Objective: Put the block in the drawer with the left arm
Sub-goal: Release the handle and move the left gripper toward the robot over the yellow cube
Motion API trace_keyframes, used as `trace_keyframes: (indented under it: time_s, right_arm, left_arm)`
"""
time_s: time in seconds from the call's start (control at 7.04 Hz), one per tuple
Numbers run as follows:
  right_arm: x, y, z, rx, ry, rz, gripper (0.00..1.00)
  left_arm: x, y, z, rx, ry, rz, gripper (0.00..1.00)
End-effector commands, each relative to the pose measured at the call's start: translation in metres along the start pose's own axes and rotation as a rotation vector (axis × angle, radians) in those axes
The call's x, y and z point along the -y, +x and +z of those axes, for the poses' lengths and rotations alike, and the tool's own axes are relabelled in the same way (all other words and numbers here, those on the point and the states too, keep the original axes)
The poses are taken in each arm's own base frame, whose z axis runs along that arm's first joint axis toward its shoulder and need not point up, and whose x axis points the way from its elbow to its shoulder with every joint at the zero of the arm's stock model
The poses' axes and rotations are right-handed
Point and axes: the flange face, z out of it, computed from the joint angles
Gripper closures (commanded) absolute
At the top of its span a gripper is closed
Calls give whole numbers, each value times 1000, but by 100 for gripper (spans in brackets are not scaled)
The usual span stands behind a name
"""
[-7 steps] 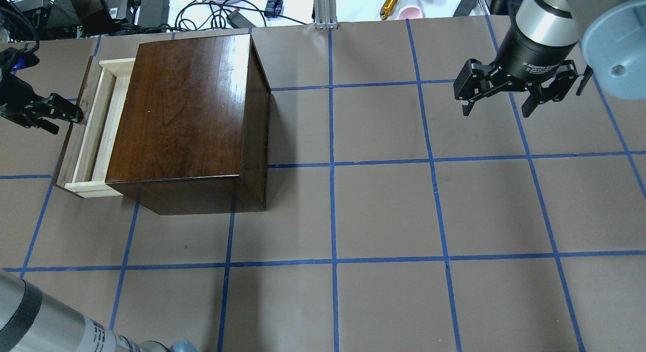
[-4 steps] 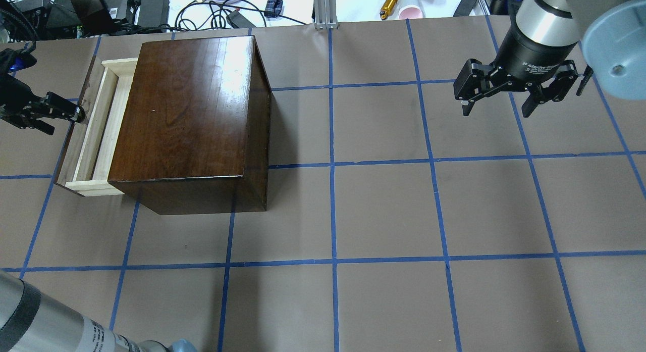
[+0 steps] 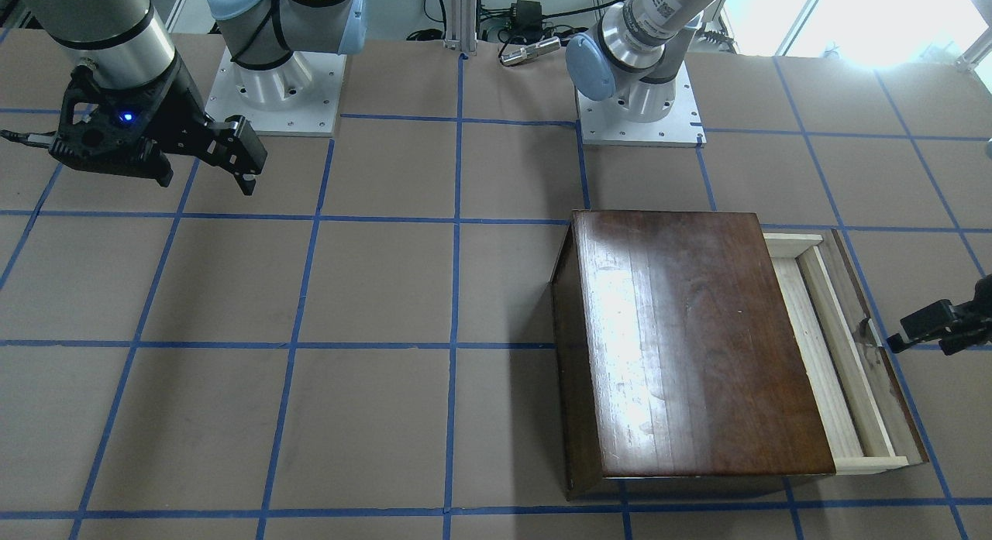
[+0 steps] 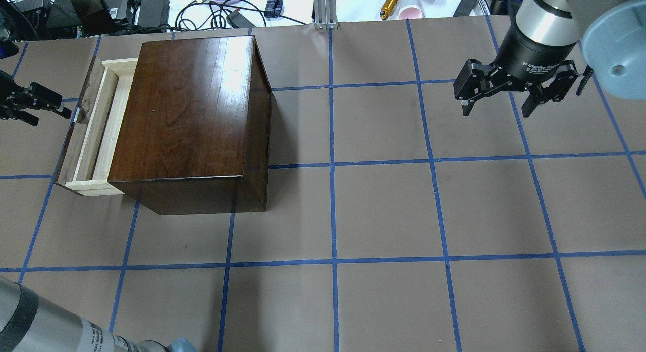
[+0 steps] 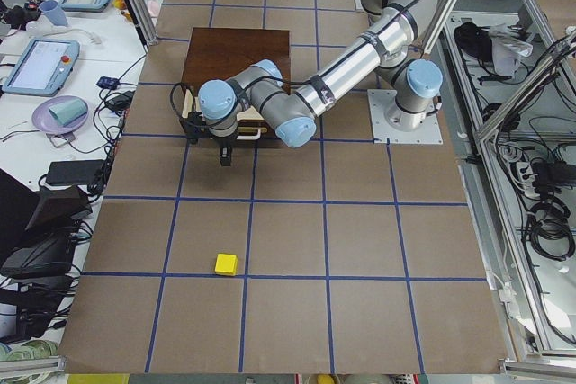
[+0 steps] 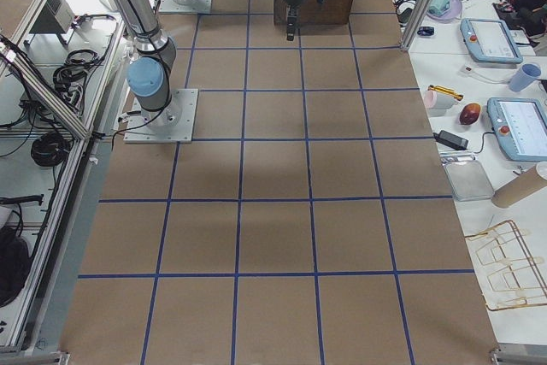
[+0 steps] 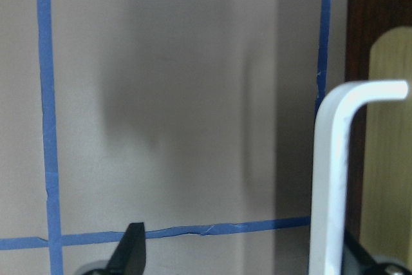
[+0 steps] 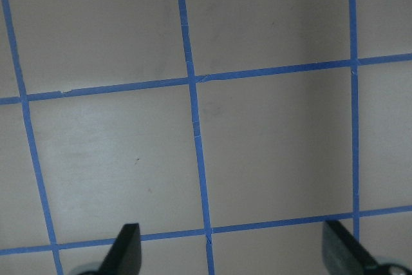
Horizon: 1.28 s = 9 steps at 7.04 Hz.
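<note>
The block (image 5: 226, 263) is a small yellow cube on the table, seen only in the exterior left view, well away from the box. The drawer (image 4: 93, 135) is pulled partly out of the dark wooden box (image 4: 186, 109); its pale tray (image 3: 837, 362) looks empty. My left gripper (image 4: 50, 114) is open and empty just outside the drawer's front panel, also seen at the front view's right edge (image 3: 903, 340). The metal pull (image 7: 335, 178) stands close by its right finger. My right gripper (image 4: 497, 109) is open and empty, high over the table's far right.
Cables, power bricks and small items (image 4: 151, 8) lie beyond the table's far edge. The robot bases (image 3: 271, 91) stand on the near side. Blue tape lines grid the brown table (image 4: 383, 210).
My left gripper has let go of the drawer's pull, opened, and backed off to the left. The box shifted slightly. The right arm has not moved.
</note>
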Motion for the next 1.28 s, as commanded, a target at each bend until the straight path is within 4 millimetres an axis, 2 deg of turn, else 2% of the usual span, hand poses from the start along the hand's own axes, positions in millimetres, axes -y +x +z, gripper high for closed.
trace_keyframes:
  time_s: [0.0, 0.28, 0.57, 0.71, 0.99, 1.14]
  right_arm:
    - [0, 0, 0, 0, 0, 0, 0]
    - [0, 0, 0, 0, 0, 0, 0]
    - [0, 0, 0, 0, 0, 0, 0]
    - [0, 0, 0, 0, 0, 0, 0]
    - [0, 0, 0, 0, 0, 0, 0]
    - [0, 0, 0, 0, 0, 0, 0]
  left_arm:
    - [14, -21, -26, 99, 3, 26, 0]
    - [12, -65, -19, 166, -41, 56, 0]
    - [27, -104, -6, 223, -81, 60, 0]
    - [24, -135, 1, 226, -86, 37, 0]
    - [22, -177, 21, 253, -55, 98, 0]
    - [14, -199, 23, 252, -59, 120, 0]
